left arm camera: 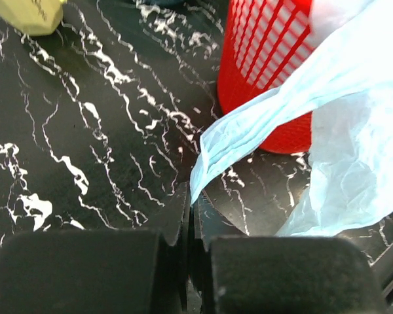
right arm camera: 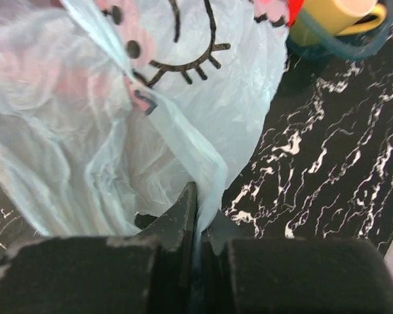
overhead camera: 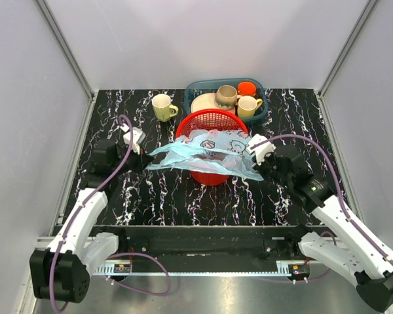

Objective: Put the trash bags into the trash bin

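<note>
Broadly, the black white-veined table shows open surface in front of the round red plastic mesh basket and on both its sides. A thin translucent light-blue plastic bag with cartoon prints drapes over that basket's near rim, its edges overhanging left and right. A teal rectangular plastic tray sits just behind the basket. The left claw, left of the basket, is clamped on the bag's corner. The right claw, on the basket's right, pinches the bag's opposite edge.

The trash bag blocks the trash bin mouth; dish tray just behind.
</note>
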`<state>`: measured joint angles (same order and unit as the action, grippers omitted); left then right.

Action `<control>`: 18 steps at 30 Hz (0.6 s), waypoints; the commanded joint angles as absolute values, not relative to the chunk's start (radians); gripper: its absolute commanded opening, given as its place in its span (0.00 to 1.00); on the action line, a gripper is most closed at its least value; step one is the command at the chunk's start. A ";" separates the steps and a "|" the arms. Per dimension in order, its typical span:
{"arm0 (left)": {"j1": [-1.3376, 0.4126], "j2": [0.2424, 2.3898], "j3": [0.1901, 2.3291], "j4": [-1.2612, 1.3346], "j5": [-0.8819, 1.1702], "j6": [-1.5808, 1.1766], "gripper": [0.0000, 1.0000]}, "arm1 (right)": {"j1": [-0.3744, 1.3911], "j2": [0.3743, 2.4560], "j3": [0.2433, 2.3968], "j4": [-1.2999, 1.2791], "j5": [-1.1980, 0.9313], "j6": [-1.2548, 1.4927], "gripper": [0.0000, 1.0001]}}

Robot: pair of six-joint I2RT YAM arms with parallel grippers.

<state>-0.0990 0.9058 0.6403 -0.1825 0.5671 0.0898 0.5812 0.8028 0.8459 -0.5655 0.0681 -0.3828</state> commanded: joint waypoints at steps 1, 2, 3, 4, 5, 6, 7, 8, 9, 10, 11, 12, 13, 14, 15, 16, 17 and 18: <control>-0.101 0.951 0.627 -0.127 0.496 0.176 0.00 | 0.577 0.844 0.815 -0.528 0.087 -0.413 0.03; -0.101 0.962 0.624 -0.123 0.488 0.175 0.00 | 0.577 0.844 0.793 -0.503 0.103 -0.417 0.02; -0.101 0.971 0.624 -0.112 0.480 0.178 0.00 | 0.577 0.844 0.781 -0.486 0.121 -0.420 0.02; -0.101 0.979 0.623 -0.107 0.456 0.179 0.00 | 0.575 0.853 0.770 -0.470 0.142 -0.431 0.01; -0.101 1.003 0.621 -0.100 0.442 0.175 0.00 | 0.572 0.862 0.756 -0.442 0.187 -0.433 0.00; -0.100 1.014 0.623 -0.088 0.428 0.169 0.00 | 0.568 0.868 0.756 -0.430 0.202 -0.431 0.00; -0.100 1.022 0.621 -0.081 0.422 0.169 0.00 | 0.560 0.882 0.761 -0.422 0.206 -0.417 0.00; -0.100 1.034 0.621 -0.077 0.426 0.166 0.00 | 0.543 0.885 0.771 -0.407 0.199 -0.410 0.00; -0.101 1.038 0.620 -0.058 0.429 0.161 0.00 | 0.538 0.887 0.778 -0.390 0.205 -0.403 0.00; -0.101 1.042 0.620 -0.051 0.431 0.152 0.00 | 0.535 0.894 0.782 -0.370 0.228 -0.394 0.00; -0.101 1.051 0.621 -0.032 0.431 0.144 0.00 | 0.529 0.896 0.790 -0.327 0.238 -0.394 0.08; -0.101 1.057 0.624 -0.023 0.420 0.137 0.00 | 0.513 0.906 0.792 -0.301 0.251 -0.394 0.17; -0.100 1.061 0.635 -0.017 0.413 0.127 0.02 | 0.502 0.911 0.796 -0.281 0.258 -0.388 0.25; -0.097 1.068 0.644 -0.017 0.413 0.121 0.05 | 0.491 0.919 0.813 -0.269 0.244 -0.384 0.39; -0.089 1.068 0.649 -0.014 0.449 0.120 0.09 | 0.465 0.929 0.822 -0.267 0.230 -0.377 0.42; -0.081 1.062 0.655 -0.012 0.472 0.120 0.16 | 0.457 0.933 0.830 -0.267 0.209 -0.367 0.46; -0.063 1.052 0.666 -0.011 0.495 0.109 0.18 | 0.451 0.934 0.844 -0.273 0.195 -0.362 0.48; -0.054 1.033 0.670 -0.011 0.544 0.100 0.21 | 0.443 0.933 0.850 -0.281 0.183 -0.357 0.52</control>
